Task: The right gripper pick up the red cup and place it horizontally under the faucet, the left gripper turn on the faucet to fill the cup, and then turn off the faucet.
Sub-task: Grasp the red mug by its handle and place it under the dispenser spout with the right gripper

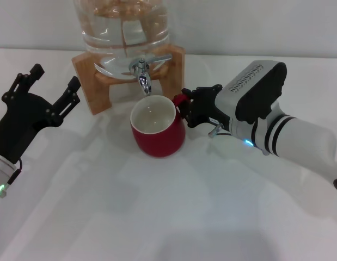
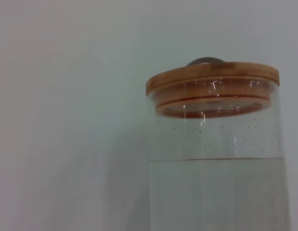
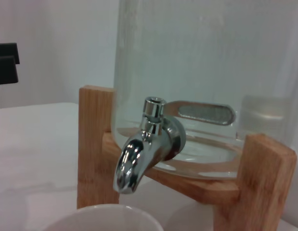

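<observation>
Red cup (image 1: pixel 157 133) under the faucet (image 1: pixel 142 73), handle pinched by right gripper (image 1: pixel 185 109); left gripper (image 1: pixel 51 87) spread

I see the cup (image 1: pixel 156 132) on the table (image 1: pixel 173 217) just below the faucet (image 1: pixel 142 73), my left gripper (image 1: pixel 51 89) well left, my right gripper (image 1: pixel 185 109) at its right side.

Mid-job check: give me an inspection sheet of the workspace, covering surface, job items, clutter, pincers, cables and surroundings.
Surface: white table, dry as far as visible.
Red cup: upright below the faucet spout, looks empty.
Faucet: no water running.
Glass jar: on wooden stand, part full, lid on.
Clutter: nothing seen.
Right pincer: at the cup handle, shut on it.
Left pincer: open, left of the stand, touching nothing.
Cables: thin black lead at the left wrist.
Surroundings: plain pale wall.
</observation>
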Robot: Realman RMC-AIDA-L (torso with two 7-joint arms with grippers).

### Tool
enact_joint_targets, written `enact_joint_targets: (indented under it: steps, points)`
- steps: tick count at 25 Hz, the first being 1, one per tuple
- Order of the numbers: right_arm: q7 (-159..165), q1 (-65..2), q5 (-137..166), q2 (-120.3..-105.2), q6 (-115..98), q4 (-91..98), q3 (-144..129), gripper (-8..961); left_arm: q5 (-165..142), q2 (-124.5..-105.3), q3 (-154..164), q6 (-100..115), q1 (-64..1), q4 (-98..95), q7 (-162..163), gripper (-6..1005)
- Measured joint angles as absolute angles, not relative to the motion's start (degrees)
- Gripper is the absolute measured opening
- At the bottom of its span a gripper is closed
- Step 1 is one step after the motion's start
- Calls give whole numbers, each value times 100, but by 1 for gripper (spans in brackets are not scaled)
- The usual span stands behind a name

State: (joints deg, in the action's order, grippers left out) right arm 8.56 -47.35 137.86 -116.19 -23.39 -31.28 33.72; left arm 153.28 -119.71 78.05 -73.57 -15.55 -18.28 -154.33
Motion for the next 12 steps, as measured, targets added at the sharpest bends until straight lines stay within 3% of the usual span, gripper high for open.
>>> enact_joint_targets:
  steps: [12]
  points:
    - [985,-4830,13765,-11620,-2087,-3130,3475,187,15328,-11970,7805,-7357,-1545,-1828,-15433,847]
